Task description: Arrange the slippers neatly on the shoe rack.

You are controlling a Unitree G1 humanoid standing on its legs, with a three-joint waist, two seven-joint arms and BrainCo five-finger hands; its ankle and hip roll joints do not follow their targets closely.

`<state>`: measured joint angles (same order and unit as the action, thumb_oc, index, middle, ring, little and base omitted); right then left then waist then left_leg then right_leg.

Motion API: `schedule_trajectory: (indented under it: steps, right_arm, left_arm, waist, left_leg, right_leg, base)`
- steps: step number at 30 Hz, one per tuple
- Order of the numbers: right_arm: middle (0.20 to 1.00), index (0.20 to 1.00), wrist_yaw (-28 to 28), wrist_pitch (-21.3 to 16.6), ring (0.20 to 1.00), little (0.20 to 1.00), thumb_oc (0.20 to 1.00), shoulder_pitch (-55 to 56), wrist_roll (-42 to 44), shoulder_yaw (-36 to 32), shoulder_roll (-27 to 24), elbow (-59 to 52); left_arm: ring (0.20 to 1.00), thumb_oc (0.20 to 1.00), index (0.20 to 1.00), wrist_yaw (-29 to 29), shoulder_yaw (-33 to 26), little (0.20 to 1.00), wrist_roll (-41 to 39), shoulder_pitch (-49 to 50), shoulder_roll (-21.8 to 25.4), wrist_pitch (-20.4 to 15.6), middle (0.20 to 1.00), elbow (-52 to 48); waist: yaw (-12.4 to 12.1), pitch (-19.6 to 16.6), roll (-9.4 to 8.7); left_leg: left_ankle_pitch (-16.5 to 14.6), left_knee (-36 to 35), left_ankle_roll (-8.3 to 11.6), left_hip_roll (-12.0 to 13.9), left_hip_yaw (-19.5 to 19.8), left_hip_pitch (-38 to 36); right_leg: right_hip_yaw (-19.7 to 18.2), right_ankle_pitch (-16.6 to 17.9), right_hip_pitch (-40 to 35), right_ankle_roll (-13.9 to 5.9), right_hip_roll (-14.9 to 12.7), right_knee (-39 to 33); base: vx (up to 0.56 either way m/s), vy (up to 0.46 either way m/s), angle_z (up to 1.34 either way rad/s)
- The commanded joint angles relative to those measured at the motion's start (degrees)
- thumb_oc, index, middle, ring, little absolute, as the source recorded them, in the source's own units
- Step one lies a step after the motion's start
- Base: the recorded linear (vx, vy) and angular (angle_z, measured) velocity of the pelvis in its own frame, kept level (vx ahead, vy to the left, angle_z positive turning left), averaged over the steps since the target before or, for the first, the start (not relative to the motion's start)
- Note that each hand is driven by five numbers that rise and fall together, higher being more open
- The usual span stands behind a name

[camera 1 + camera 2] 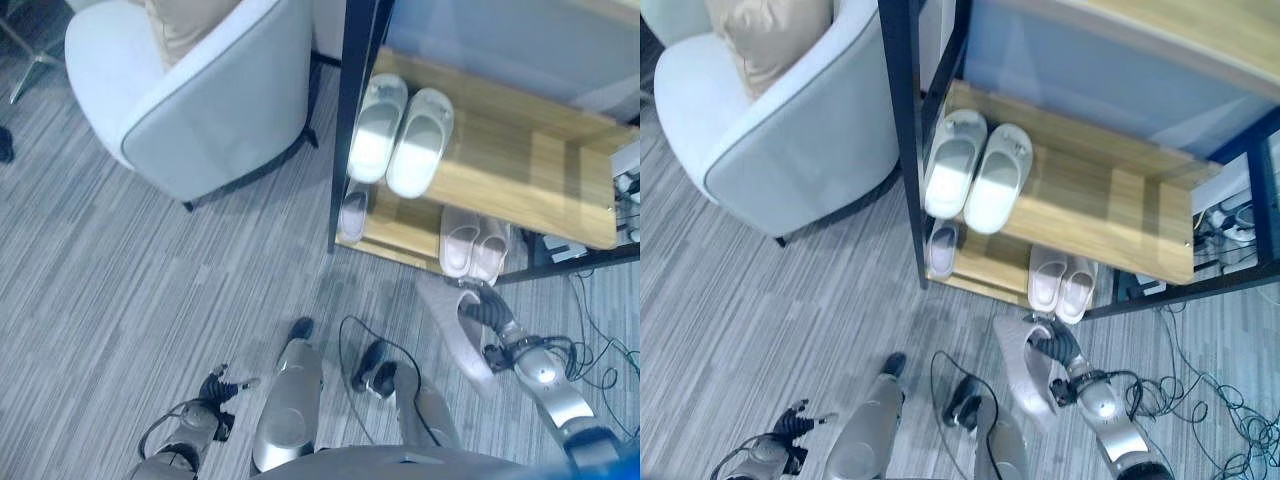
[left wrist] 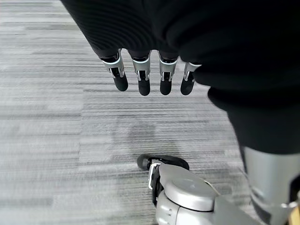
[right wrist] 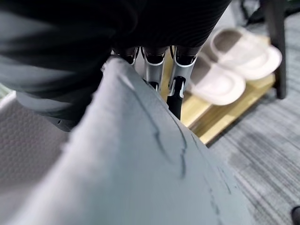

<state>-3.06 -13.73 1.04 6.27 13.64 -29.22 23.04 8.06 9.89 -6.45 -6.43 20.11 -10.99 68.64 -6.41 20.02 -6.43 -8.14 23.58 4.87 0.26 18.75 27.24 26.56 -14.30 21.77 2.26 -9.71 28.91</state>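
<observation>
Left eye view puts my left hand low over the grey carpet, its fingers straight and relaxed, holding nothing. Behind it stands a pale armchair. To its right is the shoe rack: a white pair of slippers lies side by side on the upper wooden shelf, a single pale slipper and a pinkish pair on the lower shelf. Farthest right, my right hand has its fingers curled round a grey slipper, held just in front of the rack's lower shelf.
</observation>
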Motion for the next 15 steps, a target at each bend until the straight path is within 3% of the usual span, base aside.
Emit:
schedule_trajectory:
  steps: [1, 6, 9, 10, 12, 15]
  right_arm:
    - [0.2, 0.2, -3.61, -2.73, 0.2, 0.2, 0.2, -0.79, 1.85, -1.12, -1.61, -2.97]
    - [0.2, 0.2, -7.78, -2.66, 0.2, 0.2, 0.2, -7.86, -1.17, 1.96, -1.84, -0.24]
    - [0.2, 0.2, -13.41, -2.27, 0.2, 0.2, 0.2, -16.8, -4.5, 2.24, -5.48, 0.65]
    - [0.2, 0.2, -13.46, -2.3, 0.2, 0.2, 0.2, -16.9, -4.52, 2.31, -5.48, 0.73]
    - [0.2, 0.2, -19.74, -2.29, 0.2, 0.2, 0.2, -24.38, -8.93, -0.52, -9.76, -1.29]
    - [0.2, 0.2, -23.42, -1.42, 0.2, 0.2, 0.2, -29.19, -11.54, -0.96, -12.93, 0.41]
  left_arm:
    - [1.0, 1.0, 1.0, 3.21, -1.81, 1.0, -9.13, 1.47, -0.71, -3.27, 1.0, 0.73]
    - [1.0, 1.0, 1.0, 5.04, -1.7, 1.0, -14.68, -0.73, 0.19, -5.05, 1.0, -1.99]
    - [1.0, 1.0, 1.0, 6.13, -0.89, 1.0, -19.95, -1.79, 1.2, -6.59, 1.0, -8.72]
    - [1.0, 1.0, 1.0, 6.18, -0.93, 1.0, -19.93, -1.78, 1.18, -6.53, 1.0, -8.8]
    - [1.0, 1.0, 1.0, 9.1, 0.28, 1.0, -17.48, -1.87, 4.68, -8.7, 1.0, -16.34]
    - [1.0, 1.0, 1.0, 10.36, -0.76, 1.0, -18.89, -0.69, 6.12, -9.68, 1.0, -19.92]
  waist:
    - [-0.86, -2.64, 0.11]
    - [-1.52, -1.57, 0.24]
    - [-2.59, -0.21, 1.47]
    - [-2.56, -0.51, 1.38]
    - [-3.4, -0.76, 2.3]
    - [-4.05, -1.45, 2.54]
  left_leg:
    - [2.79, -0.03, -0.65, 0.64, -3.75, 2.13]
    - [1.2, 5.96, -1.66, -1.04, -3.25, 11.85]
    - [-0.66, 14.36, -3.13, -2.82, -2.88, 23.63]
    - [-0.79, 14.68, -3.15, -2.87, -2.95, 24.16]
    - [-2.28, 22.66, -3.87, -5.52, -2.92, 35.97]
    - [-4.02, 27.59, -4.32, -6.64, -3.44, 42.01]
  right_leg:
    - [-1.99, -1.94, -2.74, -3.17, -1.17, 0.31]
    - [-3.23, -4.29, 8.69, -2.15, -3.1, 9.6]
    - [-5.21, -6.67, 19.64, -1.41, -4.77, 16.98]
    - [-5.33, -6.81, 20.2, -1.41, -4.86, 17.31]
    - [-7.09, -9.85, 31.71, 0.0, -7.79, 25.6]
    - [-8.42, -10.6, 37.64, 0.09, -9.01, 29.88]
  base:
    - [-0.07, -0.013, 0.52]
    - [-0.09, 0.04, -0.08]
    - [-0.09, 0.084, 0.06]
    - [-0.07, 0.091, -0.12]
    - [-0.03, 0.098, 0.07]
    - [0.02, 0.163, 0.08]
